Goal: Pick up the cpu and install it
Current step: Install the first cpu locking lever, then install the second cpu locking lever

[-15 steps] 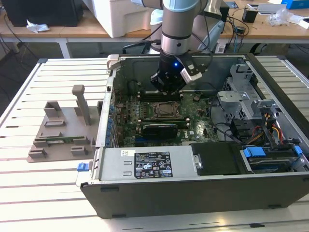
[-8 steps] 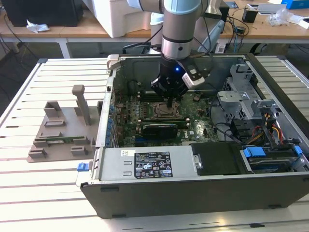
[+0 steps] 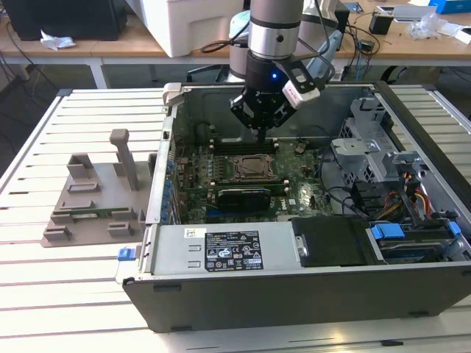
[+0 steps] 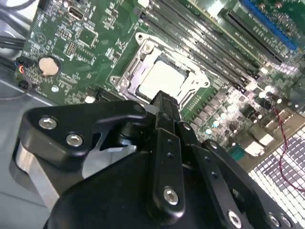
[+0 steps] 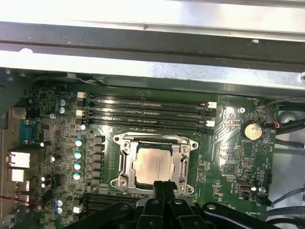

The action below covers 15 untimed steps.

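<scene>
The cpu (image 5: pixel 152 164) is a silvery square chip lying flat inside the metal socket frame (image 5: pixel 125 162) on the green motherboard (image 5: pixel 228 143). In the second wrist view the cpu (image 4: pixel 162 78) shows bright in the same frame. My black gripper (image 5: pixel 164 187) hangs just above the socket's edge, its two fingers pressed together with nothing between them. The second wrist view has the gripper (image 4: pixel 164 98) tips over the chip's near rim. In the exterior view the gripper (image 3: pixel 263 132) stands inside the open computer case, over the socket (image 3: pixel 254 168).
Several memory slots (image 5: pixel 147 112) run beside the socket. A black card (image 3: pixel 243 197) sits below it in the exterior view. Drive cages and cables (image 3: pixel 390 184) fill the case's right side. A grey holder (image 3: pixel 96 198) rests on the slatted table at the exterior view's left.
</scene>
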Motion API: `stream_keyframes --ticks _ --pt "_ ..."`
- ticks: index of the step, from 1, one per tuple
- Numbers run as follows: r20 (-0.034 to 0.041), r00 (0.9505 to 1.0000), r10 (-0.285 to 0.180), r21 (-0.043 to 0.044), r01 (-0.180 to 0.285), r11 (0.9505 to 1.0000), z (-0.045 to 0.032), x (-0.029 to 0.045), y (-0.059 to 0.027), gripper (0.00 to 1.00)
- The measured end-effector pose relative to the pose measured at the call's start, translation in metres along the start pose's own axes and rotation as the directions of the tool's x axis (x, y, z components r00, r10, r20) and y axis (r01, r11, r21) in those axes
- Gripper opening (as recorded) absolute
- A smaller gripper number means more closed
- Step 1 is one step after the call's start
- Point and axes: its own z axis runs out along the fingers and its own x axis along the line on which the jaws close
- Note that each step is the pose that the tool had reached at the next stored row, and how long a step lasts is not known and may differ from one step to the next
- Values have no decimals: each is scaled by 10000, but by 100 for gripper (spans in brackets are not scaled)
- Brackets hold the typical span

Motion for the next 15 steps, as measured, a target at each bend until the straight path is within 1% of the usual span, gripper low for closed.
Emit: stream_keyframes --ticks 13,14,15 --pt "-2 10000 0 3 0 10000 -6 0 -1 11" --pt "-2 10000 -1 3 1 10000 -5 1 -21 11" --pt "-1 10000 0 -11 0 10000 -1 5 -72 11"
